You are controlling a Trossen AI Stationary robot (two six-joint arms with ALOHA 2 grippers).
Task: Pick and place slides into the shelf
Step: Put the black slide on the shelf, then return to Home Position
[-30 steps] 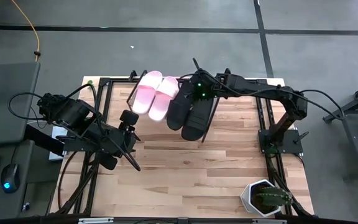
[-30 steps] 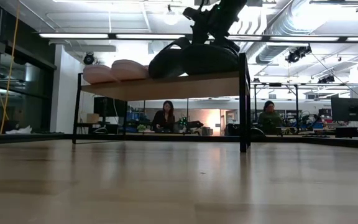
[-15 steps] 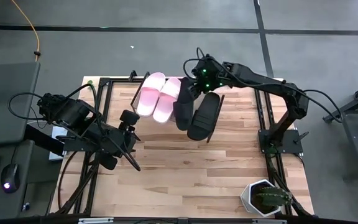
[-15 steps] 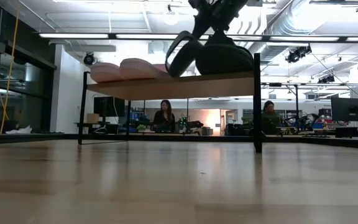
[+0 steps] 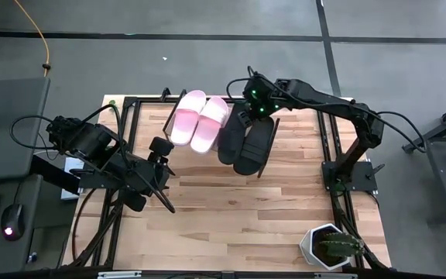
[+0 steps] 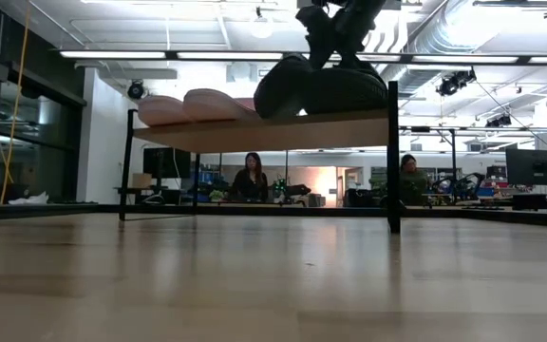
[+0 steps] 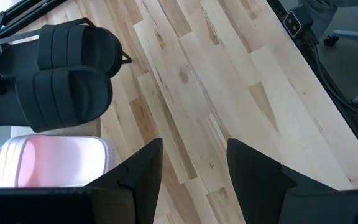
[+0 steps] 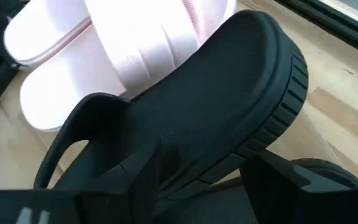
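The shelf [image 6: 254, 133] stands at the table's far middle, a wood board on a black frame. Two pink slides [image 5: 198, 121] lie side by side on its left half, and one black slide [image 5: 255, 146] lies at its right. A second black slide [image 5: 228, 141] is between them, tipped up on its edge. My right gripper [image 5: 244, 116] is at that slide's far end and shut on it. My left gripper [image 5: 161, 151] waits open, left of the shelf, over the table. My right gripper holds the black slide [image 8: 216, 106] by its sole [image 8: 185, 168] at the far end, pinched between the two fingers. The fingers [image 8: 272, 180] come from above and from the far side, slanting down. The slide lies along the shelf board against the other black slide.
A potted cactus [image 5: 327, 246] stands at the table's near right corner. Black frame rails run along the table's left and right edges. Bare wood lies between the shelf and the near edge. Two people [image 6: 252, 176] sit in the room beyond the table.
My right gripper moved a little toward the far right edge, tipping the black slide up on its edge, and still holds it beside the other black slide. The shelf with the pink slides slid slightly toward the table's right.
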